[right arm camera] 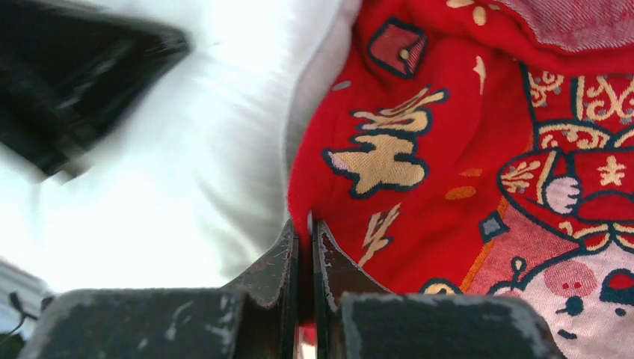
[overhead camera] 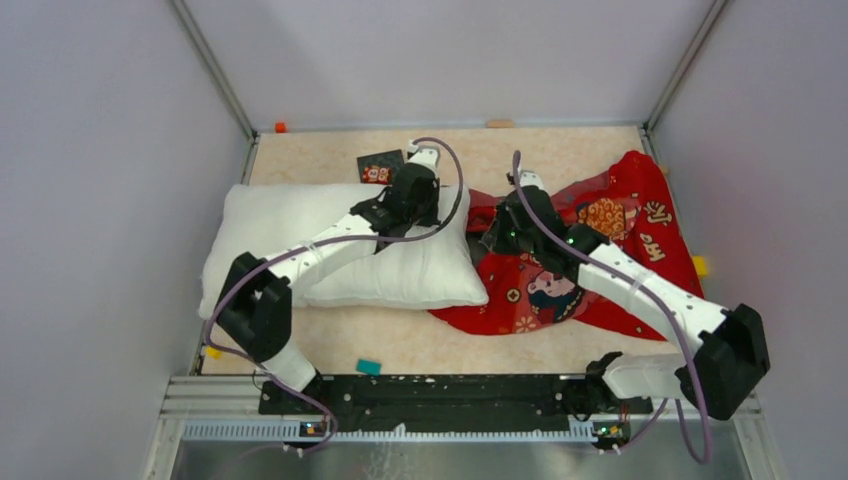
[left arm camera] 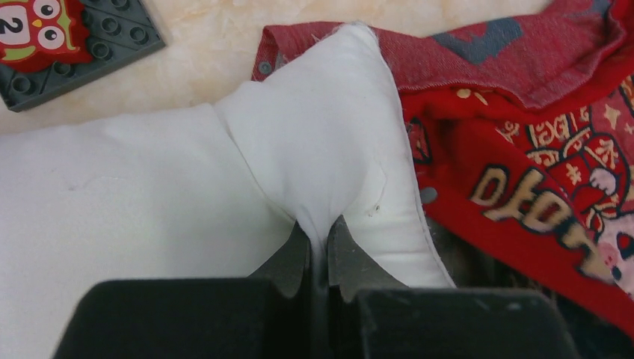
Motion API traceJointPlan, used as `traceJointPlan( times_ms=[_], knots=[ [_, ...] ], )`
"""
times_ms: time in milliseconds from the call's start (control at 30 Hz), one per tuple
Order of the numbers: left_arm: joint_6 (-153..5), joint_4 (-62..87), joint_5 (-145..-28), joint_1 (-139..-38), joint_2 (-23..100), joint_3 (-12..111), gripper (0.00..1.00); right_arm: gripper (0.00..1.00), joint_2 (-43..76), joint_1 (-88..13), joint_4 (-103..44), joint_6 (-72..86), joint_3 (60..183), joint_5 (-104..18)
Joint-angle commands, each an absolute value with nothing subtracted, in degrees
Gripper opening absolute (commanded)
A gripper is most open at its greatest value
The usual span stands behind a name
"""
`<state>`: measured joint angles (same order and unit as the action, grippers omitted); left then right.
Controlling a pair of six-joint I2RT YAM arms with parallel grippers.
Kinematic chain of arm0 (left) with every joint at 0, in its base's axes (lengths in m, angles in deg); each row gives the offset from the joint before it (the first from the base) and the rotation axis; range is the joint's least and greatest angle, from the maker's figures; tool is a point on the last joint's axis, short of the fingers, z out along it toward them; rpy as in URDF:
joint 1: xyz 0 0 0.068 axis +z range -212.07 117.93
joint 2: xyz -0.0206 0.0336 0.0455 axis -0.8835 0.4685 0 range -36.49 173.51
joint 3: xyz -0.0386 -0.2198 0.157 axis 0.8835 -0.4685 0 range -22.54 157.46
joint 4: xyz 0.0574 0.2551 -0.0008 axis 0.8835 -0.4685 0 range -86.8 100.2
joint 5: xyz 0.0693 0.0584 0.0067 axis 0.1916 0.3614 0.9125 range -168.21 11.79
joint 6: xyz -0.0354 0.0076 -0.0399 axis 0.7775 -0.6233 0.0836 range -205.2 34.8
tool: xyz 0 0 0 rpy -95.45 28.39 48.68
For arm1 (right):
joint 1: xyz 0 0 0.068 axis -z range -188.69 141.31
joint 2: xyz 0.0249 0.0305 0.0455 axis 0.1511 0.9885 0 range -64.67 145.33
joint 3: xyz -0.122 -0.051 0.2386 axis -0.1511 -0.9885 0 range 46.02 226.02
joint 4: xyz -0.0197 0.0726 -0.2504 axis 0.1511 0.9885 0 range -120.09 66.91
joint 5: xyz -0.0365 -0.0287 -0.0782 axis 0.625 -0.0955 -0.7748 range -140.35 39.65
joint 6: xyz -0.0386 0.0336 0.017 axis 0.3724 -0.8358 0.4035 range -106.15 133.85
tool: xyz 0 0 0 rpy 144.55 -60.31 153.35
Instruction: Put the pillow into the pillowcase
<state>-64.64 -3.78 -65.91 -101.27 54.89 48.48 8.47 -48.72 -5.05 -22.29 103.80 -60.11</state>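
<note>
The white pillow (overhead camera: 340, 240) lies across the left half of the table. Its far right corner (left arm camera: 329, 127) is pinched into a ridge by my left gripper (left arm camera: 320, 228), which is shut on it. That corner pokes into the edge of the red pillowcase (overhead camera: 600, 250), which lies crumpled on the right. The pillowcase (right arm camera: 448, 164) shows gold characters and a cartoon figure. My right gripper (right arm camera: 305, 224) is shut on a fold at the pillowcase's left edge, right beside the pillow (right arm camera: 187, 187). From above, the right gripper (overhead camera: 500, 228) sits just right of the pillow's corner.
A dark grey studded plate with an owl picture (overhead camera: 380, 166) lies behind the pillow. A small teal block (overhead camera: 369, 367) sits near the front edge, and a yellow piece (overhead camera: 700, 265) sits at the right wall. Grey walls close in the table.
</note>
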Motion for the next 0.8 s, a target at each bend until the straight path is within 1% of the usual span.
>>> traceJointPlan(
  times_ms=[0, 100, 233, 333, 433, 533, 667, 767],
  knots=[
    [-60.37, -1.69, -62.66, -100.15, 59.27, 48.46, 0.00, 0.00, 2.27, -49.77, -8.44, -18.66, 104.85, -54.56],
    [-58.00, -4.18, -63.42, -99.26, 62.06, 50.67, 0.00, 0.00, 1.75, -51.67, -7.15, -15.41, 105.68, -51.44],
    [-55.06, -8.03, -66.51, -95.84, 63.57, 55.54, 0.00, 0.00, 1.90, -54.30, -2.26, -13.80, 104.05, -55.03],
    [-54.65, -9.79, -69.02, -93.07, 63.61, 58.67, 0.00, 0.00, 0.97, -54.74, -2.02, -14.25, 100.41, -55.43],
    [-56.14, -11.00, -67.95, -92.54, 64.94, 61.59, 0.00, 0.00, -0.80, -54.84, -2.27, -15.12, 99.44, -54.89],
    [-56.35, -12.20, -69.34, -92.66, 67.62, 62.89, 0.00, 0.00, -2.56, -54.90, -1.53, -15.19, 102.32, -53.49],
    [-55.08, -10.48, -69.93, -92.89, 70.19, 60.45, 0.00, 0.00, -3.61, -54.83, -1.39, -13.45, 106.86, -48.57],
    [-55.59, -10.35, -68.74, -94.60, 70.03, 59.19, 0.00, 0.00, -2.57, -54.83, 0.24, -13.60, 110.06, -49.99]
  ],
)
